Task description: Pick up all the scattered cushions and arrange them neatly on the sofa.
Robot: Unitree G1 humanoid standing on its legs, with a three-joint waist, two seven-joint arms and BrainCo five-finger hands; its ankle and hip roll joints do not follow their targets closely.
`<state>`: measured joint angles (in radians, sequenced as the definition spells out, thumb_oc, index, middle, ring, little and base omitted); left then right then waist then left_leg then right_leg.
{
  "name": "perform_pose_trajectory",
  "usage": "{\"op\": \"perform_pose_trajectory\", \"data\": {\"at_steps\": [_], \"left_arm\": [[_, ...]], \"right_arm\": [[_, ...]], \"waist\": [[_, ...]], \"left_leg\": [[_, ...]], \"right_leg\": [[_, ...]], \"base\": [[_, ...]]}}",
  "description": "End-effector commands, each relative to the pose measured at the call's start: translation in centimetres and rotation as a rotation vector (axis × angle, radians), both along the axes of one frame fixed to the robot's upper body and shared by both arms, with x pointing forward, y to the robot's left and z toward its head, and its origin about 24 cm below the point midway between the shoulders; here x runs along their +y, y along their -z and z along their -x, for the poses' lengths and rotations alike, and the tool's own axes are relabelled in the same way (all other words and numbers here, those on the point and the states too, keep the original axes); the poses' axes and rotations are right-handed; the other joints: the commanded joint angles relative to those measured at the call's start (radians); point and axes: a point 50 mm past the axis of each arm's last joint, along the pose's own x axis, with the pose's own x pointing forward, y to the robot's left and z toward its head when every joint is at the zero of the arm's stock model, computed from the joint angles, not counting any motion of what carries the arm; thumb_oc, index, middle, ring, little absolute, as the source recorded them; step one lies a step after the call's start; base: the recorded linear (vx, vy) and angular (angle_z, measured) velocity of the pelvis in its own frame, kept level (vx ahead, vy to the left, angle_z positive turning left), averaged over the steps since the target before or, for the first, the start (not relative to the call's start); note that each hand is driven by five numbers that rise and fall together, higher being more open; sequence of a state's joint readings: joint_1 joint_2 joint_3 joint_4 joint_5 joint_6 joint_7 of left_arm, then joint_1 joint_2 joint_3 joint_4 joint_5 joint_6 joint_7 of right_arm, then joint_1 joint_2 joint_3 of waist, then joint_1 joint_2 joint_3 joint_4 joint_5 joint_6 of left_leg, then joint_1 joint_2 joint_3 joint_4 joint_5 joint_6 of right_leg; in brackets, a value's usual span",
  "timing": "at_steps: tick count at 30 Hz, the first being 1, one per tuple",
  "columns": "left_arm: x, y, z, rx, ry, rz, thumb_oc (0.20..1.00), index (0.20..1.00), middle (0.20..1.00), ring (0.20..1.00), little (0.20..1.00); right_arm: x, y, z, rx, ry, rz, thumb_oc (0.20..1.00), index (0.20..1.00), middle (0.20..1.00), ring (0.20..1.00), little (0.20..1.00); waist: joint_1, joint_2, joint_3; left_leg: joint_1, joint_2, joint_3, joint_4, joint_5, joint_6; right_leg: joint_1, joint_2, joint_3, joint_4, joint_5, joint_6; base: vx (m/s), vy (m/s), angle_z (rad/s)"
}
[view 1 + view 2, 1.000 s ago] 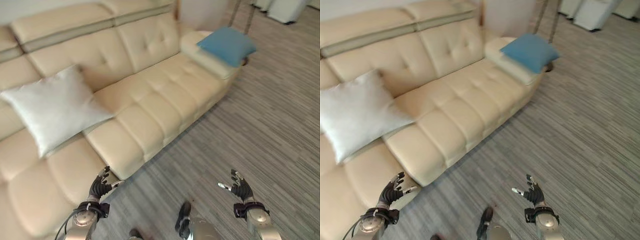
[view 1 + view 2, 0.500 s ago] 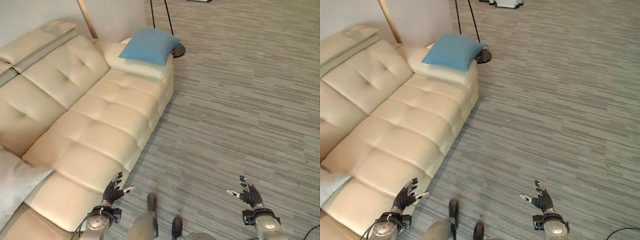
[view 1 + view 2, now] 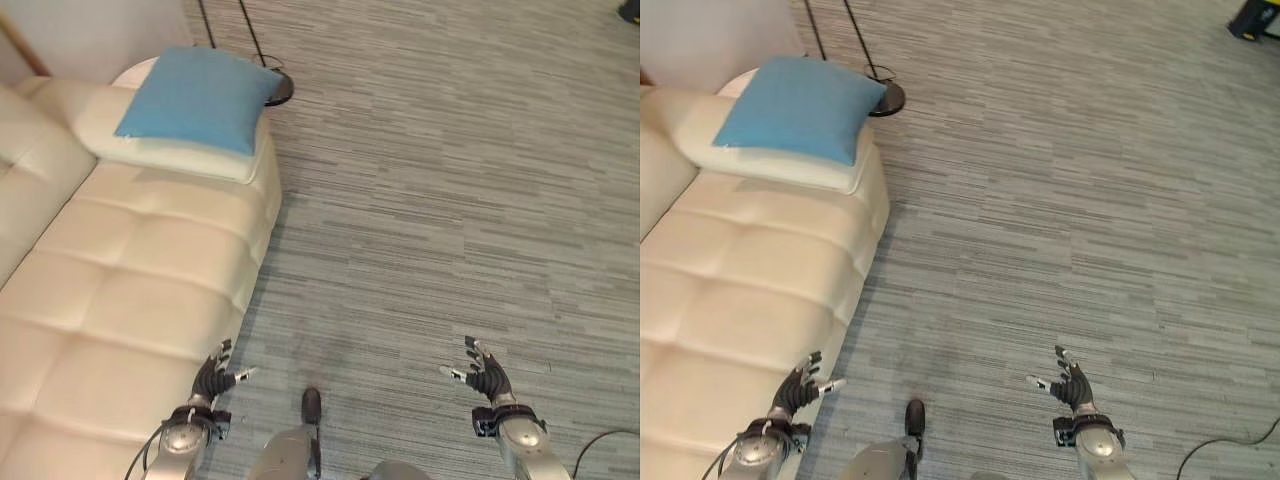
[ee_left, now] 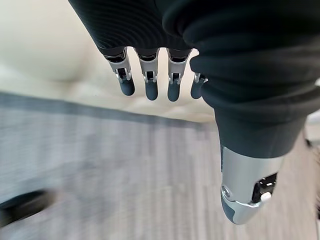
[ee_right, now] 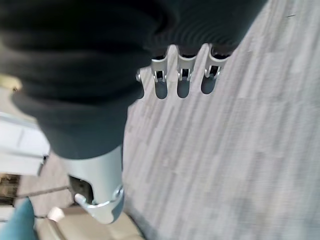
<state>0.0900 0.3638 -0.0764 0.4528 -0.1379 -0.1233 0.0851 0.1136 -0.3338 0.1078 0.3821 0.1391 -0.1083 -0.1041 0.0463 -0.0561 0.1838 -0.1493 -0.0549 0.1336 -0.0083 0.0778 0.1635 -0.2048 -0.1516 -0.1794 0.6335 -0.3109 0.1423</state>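
Note:
A blue cushion [image 3: 194, 98] lies flat on the armrest end of the cream leather sofa [image 3: 110, 300], at the upper left. My left hand [image 3: 213, 379] hovers low by the sofa's front edge, fingers relaxed and holding nothing; its fingers [image 4: 148, 82] point toward the sofa's base. Over the bare floor at the lower right, my right hand [image 3: 485, 374] is open and empty too, with its fingers [image 5: 182, 80] spread above the carpet.
Grey striped carpet [image 3: 450, 180] covers the floor to the right of the sofa. A floor lamp's round dark base [image 3: 279, 90] and thin poles stand just behind the sofa's armrest. A dark object [image 3: 1255, 18] sits at the far upper right.
The camera has swung right: the sofa and blue cushion shifted left in view, and the white cushion has gone out of frame. Both hands keep the same open pose.

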Motion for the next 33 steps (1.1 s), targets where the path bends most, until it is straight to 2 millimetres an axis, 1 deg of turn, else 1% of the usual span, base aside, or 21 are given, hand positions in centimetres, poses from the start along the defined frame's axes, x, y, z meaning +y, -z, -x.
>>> {"op": "perform_pose_trajectory", "data": {"at_steps": [1,3,4,7,8,10,12,13,14,17,20,21,22,23,24,25,26,28,29,30,33], "left_arm": [[1.4,-1.3,0.5,-0.068,-0.024,-0.031,1.0,1.0,1.0,1.0,1.0],[1.3,-1.3,0.5,-0.067,-0.029,-0.025,1.0,1.0,1.0,1.0,1.0],[1.3,-1.1,0.3,-0.068,-0.048,-0.022,1.0,1.0,1.0,1.0,1.0],[1.2,-1.3,0.1,-0.079,-0.046,-0.027,1.0,1.0,1.0,1.0,1.0],[1.2,-1.1,0.3,-0.071,-0.036,-0.033,1.0,1.0,1.0,1.0,1.0],[1.1,-1.1,0.4,-0.07,-0.036,-0.033,1.0,1.0,1.0,1.0,1.0],[1.0,-0.7,0.8,-0.053,-0.034,-0.009,1.0,1.0,1.0,1.0,1.0],[1.0,-0.6,0.9,-0.047,-0.029,-0.009,1.0,1.0,1.0,1.0,1.0],[1.1,-0.3,1.1,-0.033,-0.036,-0.003,1.0,1.0,1.0,1.0,1.0],[1.0,0.0,1.2,-0.027,-0.055,0.013,1.0,1.0,1.0,1.0,1.0],[0.7,0.5,1.2,-0.012,-0.076,0.028,1.0,1.0,1.0,1.0,1.0],[0.6,0.6,1.3,-0.009,-0.077,0.029,1.0,1.0,1.0,1.0,1.0],[0.6,0.6,1.3,-0.008,-0.079,0.028,1.0,1.0,1.0,1.0,1.0],[0.5,0.7,1.4,-0.005,-0.079,0.021,1.0,1.0,1.0,1.0,1.0],[0.5,0.7,1.4,-0.005,-0.079,0.021,1.0,1.0,1.0,1.0,1.0],[0.7,0.6,1.4,-0.006,-0.088,0.007,1.0,1.0,1.0,1.0,1.0],[0.8,0.6,1.3,-0.007,-0.094,0.002,1.0,1.0,1.0,1.0,1.0],[1.0,0.6,1.3,-0.007,-0.103,-0.012,1.0,1.0,1.0,1.0,1.0],[1.2,0.4,1.2,-0.014,-0.108,-0.017,1.0,1.0,1.0,1.0,1.0],[1.3,0.3,1.3,-0.013,-0.11,-0.023,1.0,1.0,1.0,1.0,1.0],[2.0,0.2,1.7,-0.01,-0.126,-0.035,1.0,1.0,1.0,1.0,1.0]], "right_arm": [[-0.7,-2.0,-1.9,-0.117,0.024,-0.012,1.0,1.0,1.0,1.0,1.0],[-0.8,-2.2,-1.9,-0.125,0.029,-0.012,1.0,1.0,1.0,1.0,1.0],[-1.0,-2.1,-1.7,-0.122,0.039,-0.004,1.0,1.0,1.0,1.0,1.0],[-1.1,-2.0,-1.3,-0.114,0.04,0.012,1.0,1.0,1.0,1.0,1.0],[-1.3,-1.7,-0.6,-0.101,0.047,0.016,1.0,1.0,1.0,1.0,1.0],[-1.3,-1.7,-0.6,-0.1,0.047,0.017,1.0,1.0,1.0,1.0,1.0],[-2.1,-1.6,-0.2,-0.091,0.06,0.033,1.0,1.0,1.0,1.0,1.0],[-2.3,-1.7,-0.1,-0.096,0.061,0.034,1.0,1.0,1.0,1.0,1.0],[-2.9,-1.8,0.2,-0.093,0.073,0.043,1.0,1.0,1.0,1.0,1.0],[-3.2,-1.9,0.1,-0.09,0.084,0.051,1.0,1.0,1.0,1.0,1.0],[-3.6,-2.0,0.0,-0.09,0.1,0.06,1.0,1.0,1.0,1.0,1.0],[-3.7,-2.0,0.0,-0.089,0.101,0.062,1.0,1.0,1.0,1.0,1.0],[-3.8,-2.0,0.1,-0.091,0.104,0.063,1.0,1.0,1.0,1.0,1.0],[-3.9,-1.9,0.1,-0.087,0.111,0.065,1.0,1.0,1.0,1.0,1.0],[-3.9,-1.9,0.1,-0.087,0.112,0.065,1.0,1.0,1.0,1.0,1.0],[-3.9,-1.6,0.3,-0.072,0.128,0.063,1.0,1.0,1.0,1.0,1.0],[-3.9,-1.4,0.5,-0.065,0.134,0.061,1.0,1.0,1.0,1.0,1.0],[-3.8,-1.0,0.8,-0.05,0.146,0.058,1.0,1.0,1.0,1.0,1.0],[-3.8,-0.9,0.9,-0.045,0.148,0.059,1.0,1.0,1.0,1.0,1.0],[-3.7,-0.8,1.0,-0.037,0.149,0.055,1.0,1.0,1.0,1.0,1.0],[-3.4,-0.3,1.4,-0.015,0.136,0.049,1.0,1.0,1.0,1.0,1.0]], "waist": [[0.017,-0.017,0.024],[0.006,-0.015,0.032],[-0.024,-0.018,0.04],[-0.038,-0.012,0.036],[-0.048,-0.011,0.019],[-0.051,-0.008,0.019],[-0.055,0.008,0.005],[-0.055,0.011,0.0],[-0.059,0.022,-0.006],[-0.055,0.026,0.0],[-0.035,0.022,0.01],[-0.031,0.02,0.009],[-0.023,0.022,0.013],[-0.012,0.027,0.017],[-0.013,0.026,0.015],[0.009,0.039,0.012],[0.015,0.038,0.012],[0.025,0.034,0.01],[0.027,0.028,0.005],[0.033,0.027,0.006],[0.043,0.012,-0.015]], "left_leg": [[-0.002,0.091,0.004,0.114,-0.157,-0.149],[0.033,0.088,0.002,0.101,-0.172,-0.153],[0.108,0.072,-0.022,0.084,-0.214,-0.168],[0.159,0.068,-0.05,0.075,-0.244,-0.181],[0.195,0.073,-0.075,0.084,-0.27,-0.197],[0.196,0.076,-0.078,0.085,-0.272,-0.198],[0.17,0.123,-0.083,0.21,-0.22,-0.241],[0.159,0.135,-0.077,0.245,-0.196,-0.246],[0.135,0.166,-0.057,0.325,-0.139,-0.262],[0.092,0.176,-0.036,0.381,-0.13,-0.25],[0.013,0.145,-0.01,0.327,-0.19,-0.225],[-0.015,0.132,-0.006,0.296,-0.189,-0.221],[-0.047,0.123,-0.003,0.263,-0.171,-0.222],[-0.084,0.12,0.004,0.214,-0.127,-0.228],[-0.086,0.118,0.003,0.208,-0.12,-0.228],[-0.139,0.12,0.013,0.106,-0.028,-0.245],[-0.147,0.121,0.021,0.063,-0.006,-0.249],[-0.191,0.131,0.054,0.006,0.019,-0.251],[-0.198,0.136,0.073,-0.021,0.01,-0.257],[-0.206,0.148,0.105,-0.019,0.031,-0.249],[-0.196,0.165,0.136,0.018,0.05,-0.243]], "right_leg": [[-0.001,0.017,-0.038,-0.336,0.238,0.013],[-0.029,0.017,-0.055,-0.387,0.254,0.011],[-0.1,0.032,-0.042,-0.519,0.306,0.025],[-0.11,0.035,-0.02,-0.56,0.338,0.033],[-0.089,0.036,0.005,-0.56,0.357,0.021],[-0.085,0.038,0.002,-0.561,0.356,0.021],[-0.037,0.05,-0.032,-0.565,0.348,-0.013],[-0.023,0.051,-0.043,-0.567,0.336,-0.022],[0.009,0.056,-0.07,-0.569,0.306,-0.043],[0.045,0.056,-0.081,-0.57,0.273,-0.057],[0.105,0.049,-0.088,-0.59,0.241,-0.053],[0.113,0.048,-0.089,-0.595,0.235,-0.053],[0.127,0.053,-0.088,-0.6,0.227,-0.051],[0.157,0.064,-0.088,-0.613,0.214,-0.05],[0.154,0.063,-0.089,-0.614,0.216,-0.05],[0.201,0.09,-0.087,-0.633,0.194,-0.048],[0.219,0.094,-0.089,-0.638,0.186,-0.046],[0.265,0.099,-0.089,-0.643,0.157,-0.042],[0.305,0.095,-0.084,-0.641,0.13,-0.036],[0.323,0.095,-0.079,-0.636,0.126,-0.036],[0.391,0.087,-0.07,-0.608,0.083,-0.026]], "base": [[0.37,-0.004,0.01],[0.43,-0.063,-0.04],[0.46,-0.106,0.04],[0.53,-0.192,0.39],[0.49,-0.24,0.74],[0.28,-0.17,1.05],[0.38,-0.299,0.89],[0.41,-0.273,0.64],[0.3,-0.171,0.55],[0.24,-0.104,0.04],[0.28,-0.048,0.04],[0.25,-0.002,0.0],[0.26,-0.002,-0.04],[0.19,-0.006,-0.04],[0.34,0.003,0.01],[0.33,0.016,0.0],[0.47,0.037,0.08],[0.44,0.087,0.15],[0.45,0.137,0.0],[0.57,0.183,-0.14],[0.53,0.198,-0.09]]}}
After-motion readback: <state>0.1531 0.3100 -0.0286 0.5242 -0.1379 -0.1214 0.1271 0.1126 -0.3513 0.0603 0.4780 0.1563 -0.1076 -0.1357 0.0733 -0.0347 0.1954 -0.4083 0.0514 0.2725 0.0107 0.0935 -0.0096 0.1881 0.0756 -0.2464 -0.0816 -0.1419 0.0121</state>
